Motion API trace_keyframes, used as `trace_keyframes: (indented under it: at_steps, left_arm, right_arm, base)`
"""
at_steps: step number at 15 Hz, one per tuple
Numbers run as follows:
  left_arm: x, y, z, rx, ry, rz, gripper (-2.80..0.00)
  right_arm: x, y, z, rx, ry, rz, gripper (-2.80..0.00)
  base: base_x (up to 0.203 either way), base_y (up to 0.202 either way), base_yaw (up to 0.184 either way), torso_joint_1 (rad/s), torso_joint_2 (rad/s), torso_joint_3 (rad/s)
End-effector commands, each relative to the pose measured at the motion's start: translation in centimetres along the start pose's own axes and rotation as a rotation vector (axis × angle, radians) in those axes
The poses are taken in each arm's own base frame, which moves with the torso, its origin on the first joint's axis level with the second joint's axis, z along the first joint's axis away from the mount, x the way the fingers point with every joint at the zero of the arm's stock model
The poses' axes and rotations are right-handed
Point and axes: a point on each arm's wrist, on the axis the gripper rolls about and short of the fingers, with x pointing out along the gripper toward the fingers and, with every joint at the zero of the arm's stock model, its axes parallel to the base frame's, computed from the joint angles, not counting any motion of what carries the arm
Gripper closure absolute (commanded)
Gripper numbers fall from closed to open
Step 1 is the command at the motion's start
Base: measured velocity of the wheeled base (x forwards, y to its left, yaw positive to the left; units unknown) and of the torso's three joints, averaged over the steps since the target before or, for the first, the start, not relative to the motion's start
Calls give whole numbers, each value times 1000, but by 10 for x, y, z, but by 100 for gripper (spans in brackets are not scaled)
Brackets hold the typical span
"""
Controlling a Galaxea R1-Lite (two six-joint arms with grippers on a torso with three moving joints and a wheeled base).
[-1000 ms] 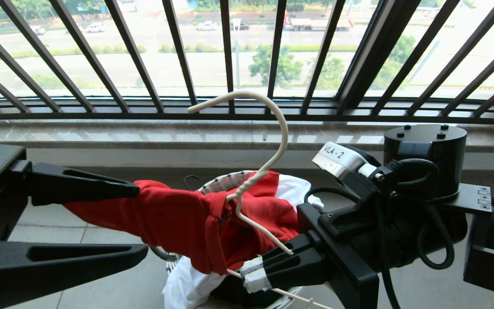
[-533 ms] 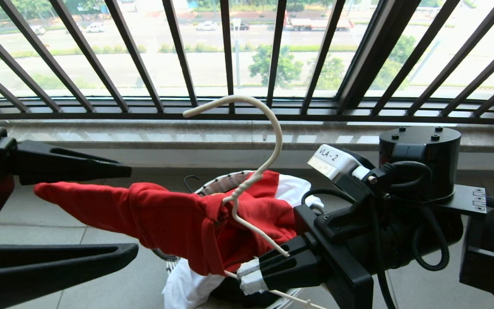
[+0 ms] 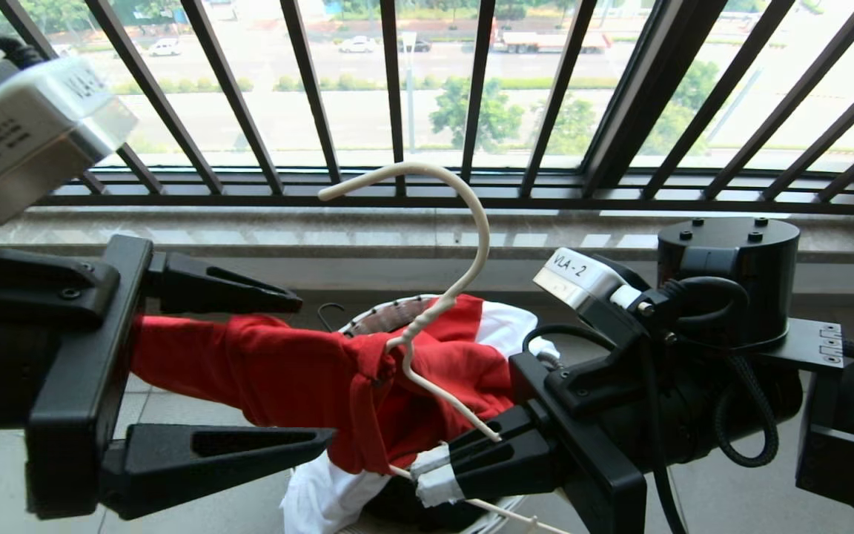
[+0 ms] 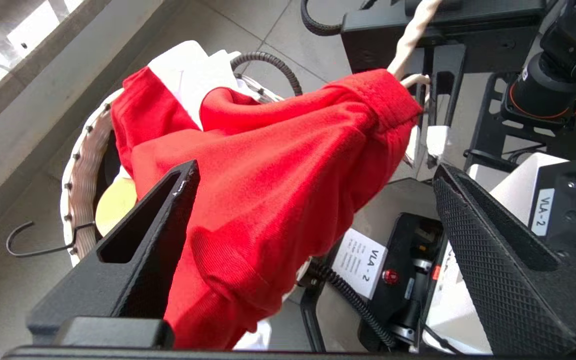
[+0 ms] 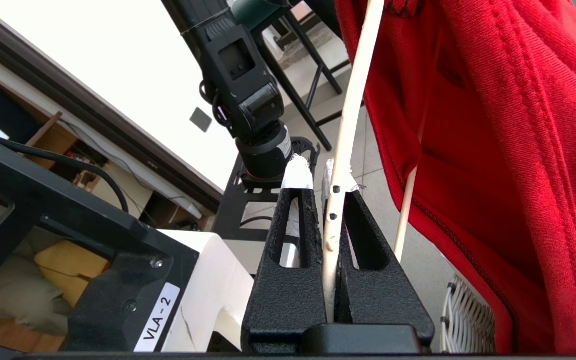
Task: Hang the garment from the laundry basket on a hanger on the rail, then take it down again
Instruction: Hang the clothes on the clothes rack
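Observation:
The red garment (image 3: 301,378) is draped on the cream-white hanger (image 3: 471,237) above the white woven laundry basket (image 3: 390,315). My right gripper (image 3: 427,475) is shut on the hanger's shoulder wire, which runs straight between its fingers (image 5: 318,167). My left gripper (image 3: 316,371) stands wide open around the garment's left end. In the left wrist view the garment (image 4: 278,165) lies against one finger and well apart from the other, with the gripper (image 4: 315,170) not closed on it. The rail is out of view.
The black balustrade (image 3: 397,96) and a stone sill (image 3: 323,233) run across just behind the basket. A white T-shirt (image 3: 323,497) lies in the basket under the garment. The black hook (image 4: 33,240) of a hanger in the basket sticks out over its rim.
My left gripper has opened wider and moved right along the garment, so its wrist camera now shows at the upper left. The right gripper and hanger have barely moved.

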Motion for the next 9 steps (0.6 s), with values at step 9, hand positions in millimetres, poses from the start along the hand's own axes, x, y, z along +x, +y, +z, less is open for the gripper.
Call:
trace_keyframes:
  at_steps: [9]
  left_arm:
    - [31,12,-13,7,42,-14,-280]
  right_arm:
    - [-6,-1,5,-19,-16,-15,0]
  base:
    - [0,0,0,0,0,0]
